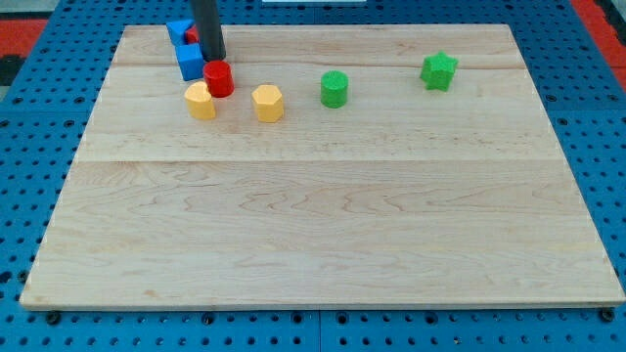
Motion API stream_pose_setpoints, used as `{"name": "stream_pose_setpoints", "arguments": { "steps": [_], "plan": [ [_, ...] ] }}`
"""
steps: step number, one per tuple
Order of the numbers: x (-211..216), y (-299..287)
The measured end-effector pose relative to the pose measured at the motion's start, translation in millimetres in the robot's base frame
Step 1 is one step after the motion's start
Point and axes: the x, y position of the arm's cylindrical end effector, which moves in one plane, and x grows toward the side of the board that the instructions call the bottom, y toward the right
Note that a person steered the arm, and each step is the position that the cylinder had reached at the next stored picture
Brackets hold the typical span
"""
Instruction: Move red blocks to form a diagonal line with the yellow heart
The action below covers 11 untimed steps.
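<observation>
A red cylinder (218, 78) stands near the view's top left, touching the upper right of a yellow heart (200, 101). A second red block (192, 36) shows only as a sliver behind the rod, between the blue blocks. My tip (214, 59) is just behind the red cylinder, close to it, at the right of the blue blocks. A yellow hexagonal block (267, 103) lies to the right of the heart.
Two blue blocks (186, 57) sit at the top left, beside the rod. A green cylinder (335, 89) and a green star (439, 70) lie further to the right. The wooden board (323, 235) lies on a blue perforated table.
</observation>
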Motion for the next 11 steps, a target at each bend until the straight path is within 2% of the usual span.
{"name": "stream_pose_setpoints", "arguments": {
  "steps": [2,3,4,5,6,7,8,9,11],
  "plan": [
    [17.6,-2.5],
    [18.0,-38.3],
    [18.0,-33.3],
    [18.0,20.0],
    [30.2,40.1],
    [67.3,27.4],
    [80.8,6.8],
    [73.2,-17.7],
    [16.1,5.3]
  ]
}}
